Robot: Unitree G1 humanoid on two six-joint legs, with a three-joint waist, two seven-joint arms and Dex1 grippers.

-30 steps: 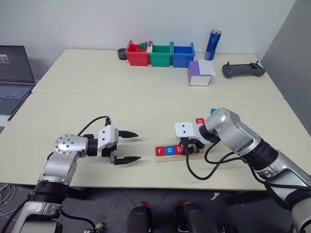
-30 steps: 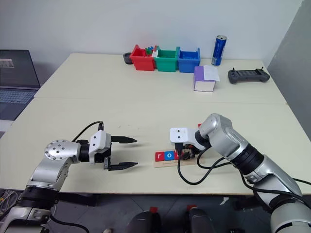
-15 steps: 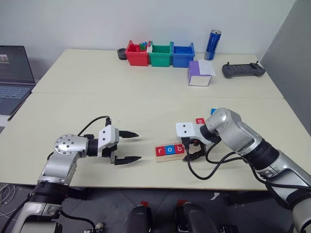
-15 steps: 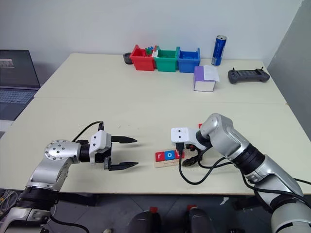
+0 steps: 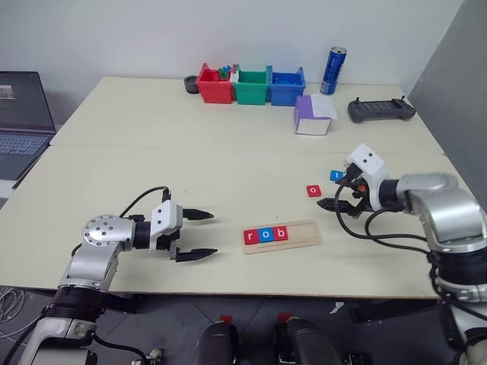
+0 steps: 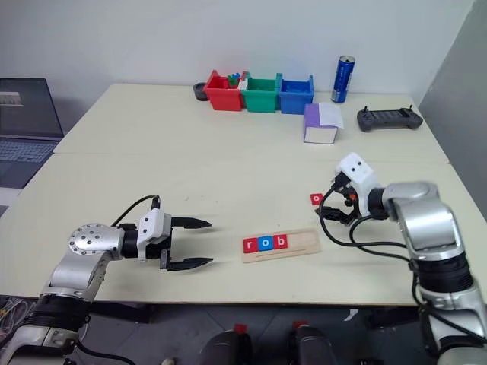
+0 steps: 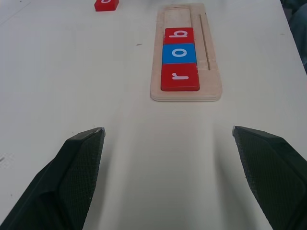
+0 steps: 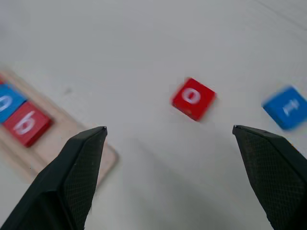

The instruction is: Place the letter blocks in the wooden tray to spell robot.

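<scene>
The long pale wooden tray [image 5: 282,235] is lying near the front edge of the worktop [image 5: 228,163], now uncovered: the right gripper [image 5: 340,196], which was bent over its right end 1 second ago, is now standing well clear of it toward the right edge. 3 flat square letter blocks are sitting in the tray's left part, touching side by side: red r [image 7: 180,76], blue o [image 7: 179,53], red b [image 7: 179,35]. The b appears newly seated, so judged progress is 3 of 5, with 2 slots at the right end bare.

The remaining 2 blocks are lying loose on the worktop behind and right of the tray: the red o block [image 8: 193,98] and, close to it, just behind and to its right, the blue t block [image 8: 289,107].

Right gripper: fingers spread wide, holding nothing, pointing down and leftward at the 2 loose blocks; the red o is likely the next pick.

Left gripper [image 5: 197,233]: hovering near the front edge, left of the tray, pointing level toward it, fingers fully apart, empty, unmoved over the last second.
</scene>
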